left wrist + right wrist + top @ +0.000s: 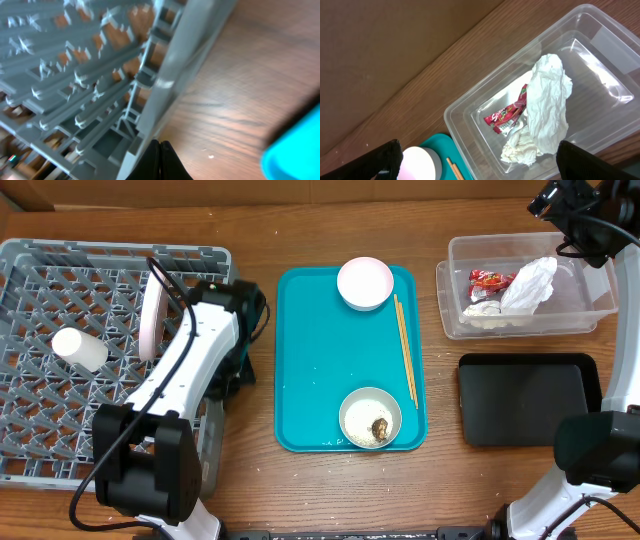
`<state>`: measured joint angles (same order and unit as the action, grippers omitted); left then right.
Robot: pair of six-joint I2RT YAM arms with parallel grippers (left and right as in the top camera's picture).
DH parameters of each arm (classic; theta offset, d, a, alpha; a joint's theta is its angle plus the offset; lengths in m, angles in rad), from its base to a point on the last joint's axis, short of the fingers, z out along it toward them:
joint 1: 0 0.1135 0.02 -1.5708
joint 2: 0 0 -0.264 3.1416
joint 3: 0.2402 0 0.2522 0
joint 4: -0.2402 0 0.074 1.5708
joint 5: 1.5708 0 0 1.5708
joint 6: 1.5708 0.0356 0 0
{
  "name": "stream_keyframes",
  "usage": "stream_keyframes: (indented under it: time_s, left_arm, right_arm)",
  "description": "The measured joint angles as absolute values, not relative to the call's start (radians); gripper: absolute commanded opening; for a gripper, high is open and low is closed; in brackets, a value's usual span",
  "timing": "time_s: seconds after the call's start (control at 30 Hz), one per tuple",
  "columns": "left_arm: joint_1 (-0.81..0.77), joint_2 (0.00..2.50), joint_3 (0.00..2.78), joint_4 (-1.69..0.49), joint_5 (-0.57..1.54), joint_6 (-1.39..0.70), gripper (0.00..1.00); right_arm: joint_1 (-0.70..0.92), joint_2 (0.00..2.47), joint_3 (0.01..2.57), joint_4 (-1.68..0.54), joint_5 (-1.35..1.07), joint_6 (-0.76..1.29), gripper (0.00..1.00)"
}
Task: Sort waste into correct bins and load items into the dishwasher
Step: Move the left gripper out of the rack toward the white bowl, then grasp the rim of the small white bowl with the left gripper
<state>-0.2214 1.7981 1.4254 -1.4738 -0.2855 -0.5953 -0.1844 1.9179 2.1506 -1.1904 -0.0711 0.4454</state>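
Left gripper [160, 159], jaws together and empty, is hanging beside the rack [40, 410]; right gripper [479, 145], jaws wide apart, is hovering over the tub [600, 310] (wrapper [507, 114], napkin [547, 110] inside). Bowl [350, 415] on tray [320, 360]: tilting risks scattering rice [360, 427]

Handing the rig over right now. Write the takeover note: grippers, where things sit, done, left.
Left gripper: shut, empty, beside the dish rack's right wall.
Right gripper: open, empty, above the clear tub.
Done: plate and white cup in the rack; red wrapper and napkin in the tub.
Left: pink dish, chopsticks and bowl with food scraps on the teal tray; black tray holds nothing.
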Motion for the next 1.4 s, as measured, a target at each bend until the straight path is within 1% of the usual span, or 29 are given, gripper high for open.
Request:
stream_keyframes:
  time_s: [0.2,0.23,0.27,0.3,0.33,0.37,0.4,0.43,0.53,0.57,0.6,0.73,0.8,0.93,1.03,1.13,1.17,1.27,1.4]
  left_arm:
    - [-0.223,1.798,1.62,-1.43,-0.156,-0.523,0.04]
    - [-0.223,1.798,1.645,-1.411,-0.129,-0.509,0.05]
    - [-0.223,1.798,1.672,-1.38,-0.091,-0.488,0.09]
    - [-0.228,1.798,1.695,-1.345,-0.05,-0.463,0.18]
    - [-0.23,1.797,1.706,-1.293,-0.001,-0.437,0.32]
    - [-0.237,1.797,1.716,-1.23,0.058,-0.408,0.51]
    - [-0.244,1.797,1.718,-1.179,0.104,-0.381,0.61]
    - [-0.253,1.797,1.718,-1.132,0.143,-0.356,0.65]
    - [-0.292,1.799,1.72,-1.007,0.229,-0.299,0.66]
    - [-0.316,1.804,1.722,-0.927,0.259,-0.259,0.68]
    - [-0.32,1.806,1.723,-0.915,0.263,-0.253,0.69]
    - [-0.388,1.86,1.726,-0.752,0.294,-0.131,0.73]
    - [-0.425,1.906,1.726,-0.696,0.296,-0.069,0.73]
    - [-0.496,2.001,1.726,-0.658,0.226,0.035,0.75]
    - [-0.549,2.081,1.75,-0.708,0.143,0.107,0.77]
    - [-0.581,2.161,1.824,-0.753,0.086,0.158,0.74]
    - [-0.588,2.186,1.86,-0.754,0.07,0.17,0.74]
    - [-0.587,2.204,1.909,-0.69,0.047,0.201,0.76]
    - [-0.582,2.209,1.934,-0.622,0.032,0.242,0.71]
  right_arm:
    - [-0.184,1.918,2.151,-1.19,-0.071,0.446,1.0]
    - [-0.184,1.918,2.151,-1.19,-0.072,0.445,1.0]
    - [-0.184,1.918,2.151,-1.19,-0.071,0.446,1.0]
    - [-0.184,1.918,2.151,-1.19,-0.071,0.445,1.0]
    - [-0.184,1.918,2.151,-1.19,-0.071,0.446,1.0]
    - [-0.184,1.918,2.151,-1.19,-0.071,0.446,1.0]
    - [-0.184,1.918,2.151,-1.19,-0.072,0.445,1.0]
    - [-0.184,1.918,2.151,-1.19,-0.072,0.446,1.0]
    - [-0.184,1.918,2.151,-1.19,-0.072,0.445,1.0]
    - [-0.184,1.917,2.151,-1.19,-0.072,0.446,1.0]
    - [-0.184,1.918,2.151,-1.19,-0.071,0.445,1.0]
    - [-0.184,1.918,2.151,-1.19,-0.072,0.446,1.0]
    - [-0.184,1.918,2.151,-1.19,-0.071,0.445,1.0]
    - [-0.184,1.918,2.151,-1.19,-0.072,0.445,1.0]
    - [-0.184,1.918,2.151,-1.19,-0.071,0.445,1.0]
    - [-0.184,1.917,2.151,-1.19,-0.071,0.446,1.0]
    - [-0.184,1.918,2.151,-1.191,-0.071,0.446,1.0]
    - [-0.184,1.918,2.151,-1.19,-0.072,0.446,1.0]
    - [-0.184,1.918,2.151,-1.19,-0.071,0.445,1.0]
